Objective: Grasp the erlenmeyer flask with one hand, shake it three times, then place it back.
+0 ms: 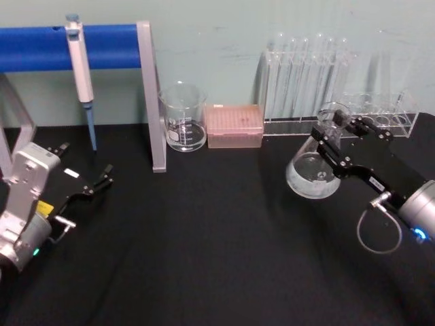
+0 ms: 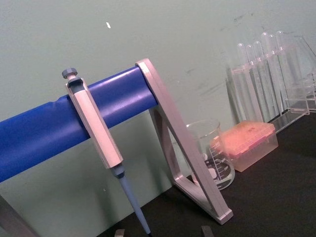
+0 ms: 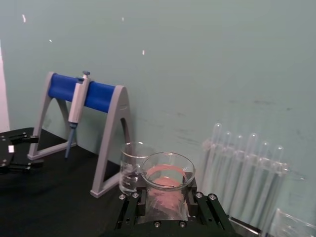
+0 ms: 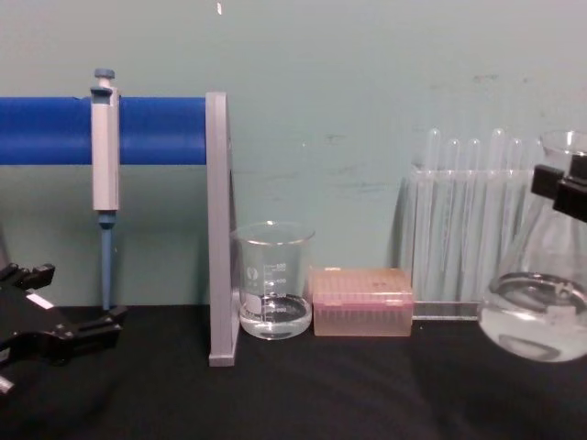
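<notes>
Over the black tabletop [image 1: 204, 272], at frame right, the right gripper [image 1: 340, 132] clasped the neck of the tilted erlenmeyer flask [image 1: 312, 173], base pointing left. The left gripper [image 1: 102, 178] lay idle at lower left, fingers splayed.

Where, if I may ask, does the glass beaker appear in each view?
Head view: beaker at the back, left of centre.
Left wrist view: between stand leg and pink box.
Right wrist view: behind the flask held by the right gripper.
Chest view: centre.
Shared landmark: the grey stand leg beside it.
</notes>
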You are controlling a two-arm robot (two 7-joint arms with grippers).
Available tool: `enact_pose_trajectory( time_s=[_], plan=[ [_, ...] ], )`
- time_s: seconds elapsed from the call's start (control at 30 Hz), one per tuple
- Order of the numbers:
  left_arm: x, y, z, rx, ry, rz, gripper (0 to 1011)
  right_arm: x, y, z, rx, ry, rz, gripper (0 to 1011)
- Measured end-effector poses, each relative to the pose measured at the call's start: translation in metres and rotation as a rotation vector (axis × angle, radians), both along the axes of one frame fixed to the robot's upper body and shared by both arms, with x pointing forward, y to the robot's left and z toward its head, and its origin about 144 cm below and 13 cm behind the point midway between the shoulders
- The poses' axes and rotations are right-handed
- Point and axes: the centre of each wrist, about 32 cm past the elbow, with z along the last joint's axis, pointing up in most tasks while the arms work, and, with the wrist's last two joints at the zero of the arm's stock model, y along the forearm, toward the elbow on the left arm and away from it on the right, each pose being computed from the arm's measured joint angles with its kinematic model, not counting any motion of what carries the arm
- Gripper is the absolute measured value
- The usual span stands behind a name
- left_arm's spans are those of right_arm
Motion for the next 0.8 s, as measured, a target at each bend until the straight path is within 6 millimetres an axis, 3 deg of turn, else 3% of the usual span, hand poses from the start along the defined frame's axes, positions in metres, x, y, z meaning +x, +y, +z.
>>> enact_pose_trajectory(
  time_s=[0.3, 0.8],
  plan=[
    [0.000, 0.000, 0.000, 0.000, 0.000, 0.000, 1001, 0.013, 0.014, -0.002, 0.006, 0.009, 0.079, 457],
    [0.000, 0.000, 0.000, 0.000, 0.000, 0.000, 1001, 0.041, 0.068, -0.004, 0.023, 0.031, 0.330, 456]
  ],
)
